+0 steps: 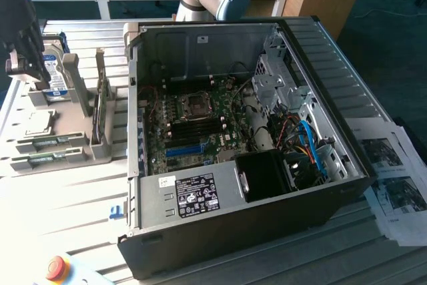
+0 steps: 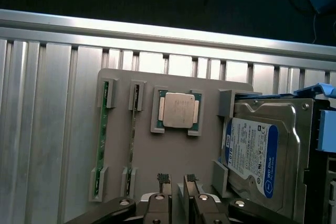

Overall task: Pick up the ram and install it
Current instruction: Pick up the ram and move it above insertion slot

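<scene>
Spotter: Where's the ram (image 2: 132, 140)?

Me: On edge in the grey holder (image 2: 173, 156) on the tabletop (image 2: 52, 129), with a second stick (image 2: 103, 140) just beyond it.

Spotter: And your hand (image 2: 177, 182)?

Me: Over the holder's edge, fingers (image 2: 164, 181) apart, gripping nothing. The ram sits off to the side away from the hard drive (image 2: 257, 156). Its long axis runs square to the line between my fingers, so they face its flat sides.

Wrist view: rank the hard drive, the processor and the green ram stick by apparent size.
hard drive
processor
green ram stick: longer than the processor but much thinner, so these two are unsure.
</scene>
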`<state>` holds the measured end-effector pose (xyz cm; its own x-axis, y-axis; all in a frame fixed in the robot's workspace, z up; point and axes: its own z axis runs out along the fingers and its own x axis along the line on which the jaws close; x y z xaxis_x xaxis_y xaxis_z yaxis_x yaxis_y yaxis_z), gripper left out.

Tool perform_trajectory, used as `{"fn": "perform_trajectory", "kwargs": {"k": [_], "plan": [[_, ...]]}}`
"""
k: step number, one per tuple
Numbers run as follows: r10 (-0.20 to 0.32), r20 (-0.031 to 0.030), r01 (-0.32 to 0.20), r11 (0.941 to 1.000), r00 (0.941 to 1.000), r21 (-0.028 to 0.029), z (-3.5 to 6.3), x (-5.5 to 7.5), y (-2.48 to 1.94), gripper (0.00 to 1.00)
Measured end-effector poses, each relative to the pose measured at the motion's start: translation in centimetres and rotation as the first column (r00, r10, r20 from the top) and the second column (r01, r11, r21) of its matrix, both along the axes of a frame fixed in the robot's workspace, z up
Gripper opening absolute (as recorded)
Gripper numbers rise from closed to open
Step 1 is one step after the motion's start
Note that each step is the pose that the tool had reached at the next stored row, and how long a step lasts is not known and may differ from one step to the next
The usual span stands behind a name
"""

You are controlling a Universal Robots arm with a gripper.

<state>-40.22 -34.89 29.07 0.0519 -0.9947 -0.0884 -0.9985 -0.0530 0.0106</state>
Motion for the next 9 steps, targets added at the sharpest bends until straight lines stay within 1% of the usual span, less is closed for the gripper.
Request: {"fn": "perform_trajectory", "kwargs": {"k": [8, 9], "plan": [[0.0, 0.0, 0.0, 1.0, 1.0, 0.0, 0.0, 0.0, -0.01, 0.24], [0.0, 0.0, 0.0, 1.0, 1.0, -0.0001, -0.01, 0.0, -0.13, 0.24]]}}
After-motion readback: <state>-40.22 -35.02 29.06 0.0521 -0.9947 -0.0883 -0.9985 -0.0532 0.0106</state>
